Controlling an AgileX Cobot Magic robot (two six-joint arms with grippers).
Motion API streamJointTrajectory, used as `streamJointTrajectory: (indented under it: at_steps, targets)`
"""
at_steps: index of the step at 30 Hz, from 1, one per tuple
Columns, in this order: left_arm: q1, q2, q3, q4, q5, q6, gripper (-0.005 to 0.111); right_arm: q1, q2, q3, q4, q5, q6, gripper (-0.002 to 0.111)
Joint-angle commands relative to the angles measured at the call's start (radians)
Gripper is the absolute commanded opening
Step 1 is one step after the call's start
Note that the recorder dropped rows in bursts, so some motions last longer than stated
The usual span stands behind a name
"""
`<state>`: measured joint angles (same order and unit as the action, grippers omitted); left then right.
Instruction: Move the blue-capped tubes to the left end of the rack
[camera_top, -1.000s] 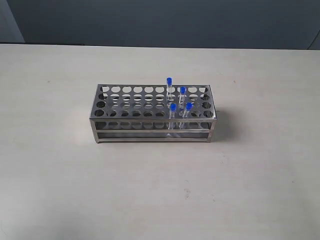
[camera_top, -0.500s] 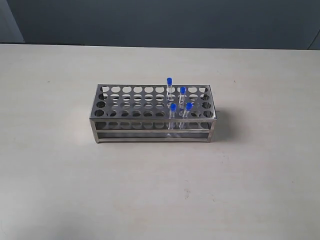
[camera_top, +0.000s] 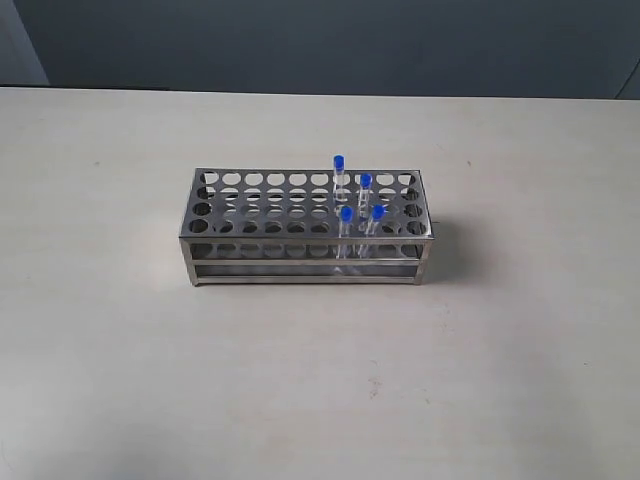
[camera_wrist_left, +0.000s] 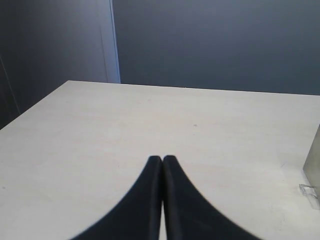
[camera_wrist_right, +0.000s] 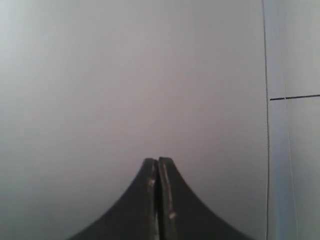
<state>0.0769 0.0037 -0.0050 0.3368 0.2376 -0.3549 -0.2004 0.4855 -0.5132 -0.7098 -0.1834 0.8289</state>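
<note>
The shiny metal rack stands in the middle of the pale table in the exterior view. Several blue-capped tubes stand upright in holes toward its right end: one at the back, one beside it, and two nearer the front. Neither arm shows in the exterior view. My left gripper is shut with nothing in it, above bare table; a corner of the rack shows at that view's edge. My right gripper is shut and empty, facing a plain grey wall.
The beige table stretches wide on every side of the rack. A dark wall runs behind its far edge. In the left wrist view a table corner meets a dark wall with a pale vertical strip.
</note>
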Motion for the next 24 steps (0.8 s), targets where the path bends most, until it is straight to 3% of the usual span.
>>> streamJointTrajectory:
  at_steps: [1, 4, 10, 17, 21, 24]
  targets:
    - [-0.009, -0.004, 0.003, -0.003, -0.004, -0.002, 0.000, 0.027, 0.262, -0.111, -0.262, -0.122, 0.143, -0.001]
    - [-0.009, -0.004, 0.003, -0.003, -0.004, -0.002, 0.000, 0.076, 0.382, -0.101, -0.390, -0.121, 0.254, -0.001]
    - [-0.009, -0.004, 0.003, -0.003, -0.004, -0.002, 0.000, 0.193, 0.445, -0.090, -0.395, -0.143, 0.275, -0.001]
    - [-0.009, -0.004, 0.003, -0.003, -0.004, -0.002, 0.000, 0.437, 0.621, -0.082, -0.399, -0.156, 0.290, -0.001]
    - [-0.009, -0.004, 0.003, -0.003, -0.005, -0.002, 0.000, 0.470, 0.738, -0.082, -0.412, -0.218, 0.290, 0.000]
    - [-0.009, -0.004, 0.003, -0.003, -0.005, -0.002, 0.000, 0.470, 0.786, -0.082, -0.500, -0.392, 0.288, 0.017]
